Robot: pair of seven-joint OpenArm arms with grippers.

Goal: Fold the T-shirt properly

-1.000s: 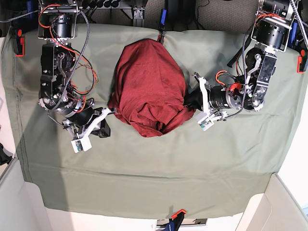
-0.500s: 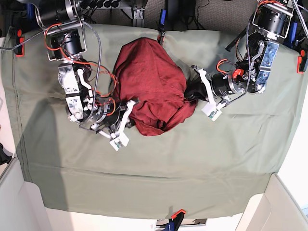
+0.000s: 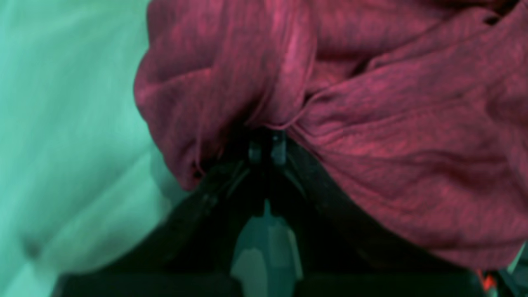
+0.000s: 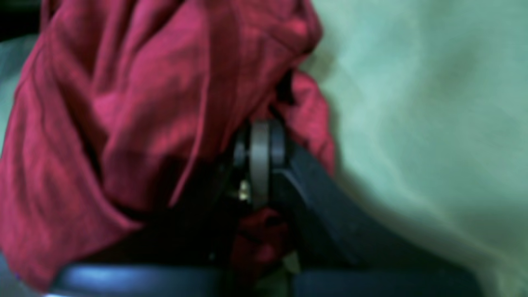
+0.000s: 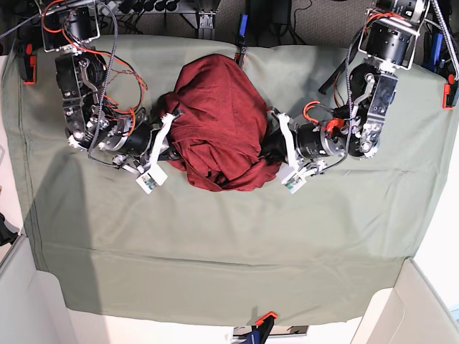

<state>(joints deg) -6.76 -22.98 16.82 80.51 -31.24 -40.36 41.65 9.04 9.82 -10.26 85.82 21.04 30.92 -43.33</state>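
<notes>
The dark red T-shirt [image 5: 219, 122] lies bunched in a rumpled heap on the sage-green cloth, at the back middle of the table. My left gripper [image 5: 267, 147] is at the heap's right edge in the base view. In the left wrist view it [image 3: 267, 142] is shut on a fold of the shirt [image 3: 412, 144]. My right gripper [image 5: 172, 140] is at the heap's left edge. In the right wrist view it [image 4: 260, 136] is shut on shirt fabric [image 4: 123, 103] that drapes over its fingers. The sleeves and collar are hidden in the folds.
The sage-green cloth [image 5: 229, 244] covers the whole table and is wrinkled. Clamps hold it at the front edge [image 5: 264, 319], the left [image 5: 29, 63] and the right [image 5: 450, 92]. White box walls [image 5: 32, 301] stand at the front corners. Loose red cables [image 5: 115, 79] hang on the arms.
My right gripper moved from the bare cloth to the shirt's left edge and closed on it. My left gripper shifted inward. The heap is now more tightly bunched between them.
</notes>
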